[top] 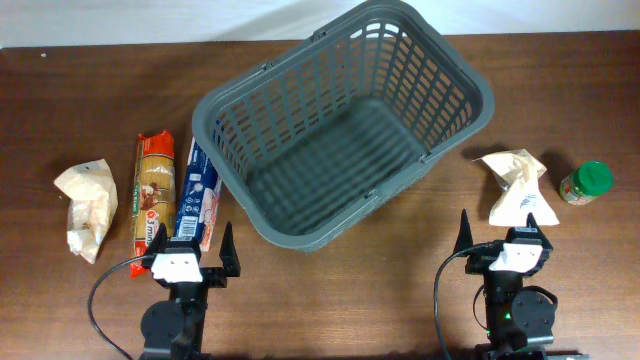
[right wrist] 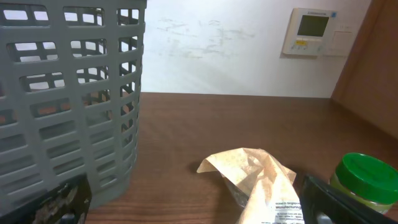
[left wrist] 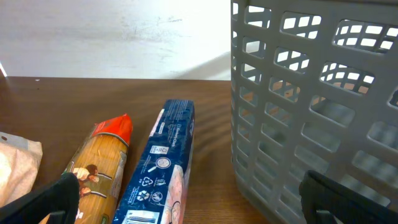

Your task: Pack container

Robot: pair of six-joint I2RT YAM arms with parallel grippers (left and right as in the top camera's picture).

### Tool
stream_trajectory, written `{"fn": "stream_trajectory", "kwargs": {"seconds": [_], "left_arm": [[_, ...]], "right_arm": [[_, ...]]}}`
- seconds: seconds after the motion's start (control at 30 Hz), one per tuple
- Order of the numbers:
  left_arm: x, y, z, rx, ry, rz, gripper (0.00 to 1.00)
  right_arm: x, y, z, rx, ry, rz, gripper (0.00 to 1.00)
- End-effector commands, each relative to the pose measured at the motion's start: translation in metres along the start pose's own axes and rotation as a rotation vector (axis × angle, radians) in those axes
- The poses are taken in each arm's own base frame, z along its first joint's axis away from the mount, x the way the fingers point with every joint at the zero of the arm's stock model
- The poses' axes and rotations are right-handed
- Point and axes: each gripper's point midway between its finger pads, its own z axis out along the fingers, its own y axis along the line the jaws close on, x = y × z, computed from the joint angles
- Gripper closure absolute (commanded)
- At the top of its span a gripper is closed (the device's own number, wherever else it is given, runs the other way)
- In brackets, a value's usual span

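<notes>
Right fingers wide apart, wall thermostat only in right-wrist view

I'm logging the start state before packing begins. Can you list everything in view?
container: one, dark grey, table centre, nothing inside
left paper bag: one, tan, far left
spaghetti pack: one, orange, between left paper bag and blue box
blue box: one, blue, just left of the container
right paper bag: one, tan with print, right of the container
jar: one, green lid, far right
table: one, dark brown wood
wall panel: one, white, on the wall behind
left gripper: one, black fingers, open, near edge by the blue box
right gripper: one, black fingers, open, near edge by the right paper bag
</notes>
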Motion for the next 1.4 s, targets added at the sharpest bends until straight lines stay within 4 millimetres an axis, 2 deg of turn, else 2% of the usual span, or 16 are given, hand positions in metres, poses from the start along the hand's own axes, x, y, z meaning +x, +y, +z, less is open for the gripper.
{"fn": "stream_trajectory", "kwargs": {"seconds": [0.0, 0.9, 1.07, 1.1, 1.17, 1.2, 1.23, 1.3, 1.33, 1.37], "left_arm": [[0.004, -0.003, 0.001, 0.014, 0.001, -0.013, 0.01], [0.003, -0.004, 0.001, 0.021, -0.003, -0.013, 0.01], [0.017, -0.04, -0.001, 0.231, 0.064, -0.015, 0.01], [0.018, -0.053, -0.004, 0.312, 0.079, -0.054, 0.01], [0.019, -0.067, -0.009, 0.389, 0.113, -0.173, 0.01], [0.018, -0.074, -0.013, 0.433, 0.137, -0.248, 0.01], [0.015, -0.082, -0.018, 0.48, 0.152, -0.29, 0.01], [0.0, -0.094, -0.027, 0.557, 0.146, -0.329, 0.01], [-0.028, -0.103, -0.039, 0.63, 0.102, -0.324, 0.01], [-0.053, -0.105, -0.048, 0.651, 0.051, -0.31, 0.01]], "right_arm": [[0.003, 0.002, 0.0, -0.006, 0.006, -0.005, 0.01], [0.003, 0.002, 0.0, -0.006, 0.006, -0.005, 0.01], [0.002, 0.002, 0.0, -0.008, 0.004, -0.004, 0.01], [0.002, 0.007, 0.0, -0.038, 0.004, -0.004, 0.01], [0.004, 0.021, -0.001, -0.121, 0.009, -0.005, 0.01], [0.001, 0.025, -0.002, -0.142, -0.004, -0.003, 0.01], [-0.011, 0.029, -0.004, -0.172, -0.034, 0.045, 0.01], [-0.042, 0.031, -0.01, -0.207, -0.089, 0.264, 0.01], [-0.063, 0.031, -0.016, -0.231, -0.119, 0.399, 0.01], [-0.08, 0.034, -0.023, -0.276, -0.141, 0.458, 0.01]]}}
